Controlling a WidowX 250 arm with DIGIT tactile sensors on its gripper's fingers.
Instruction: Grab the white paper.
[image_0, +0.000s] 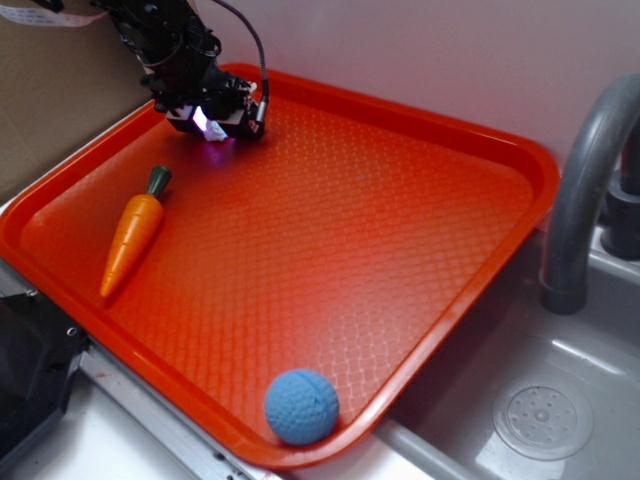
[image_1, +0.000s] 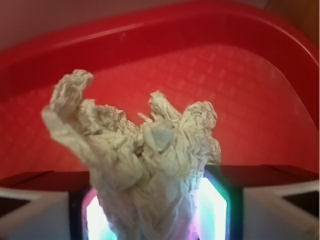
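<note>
Clearly, the white paper (image_1: 145, 165) is sitting crumpled between the glowing pads (image_1: 216, 210) of the gripper (image_0: 215, 122), which is pinching it closed at its base; the gripper is hovering low over the far corner of the orange tray (image_0: 520, 160); a toy carrot (image_0: 132, 238) is lying nearby; a blue textured ball (image_0: 301, 406) is resting against the near rim; a grey faucet (image_0: 585, 180) is arching over the sink (image_0: 560, 400) beside it.
</note>
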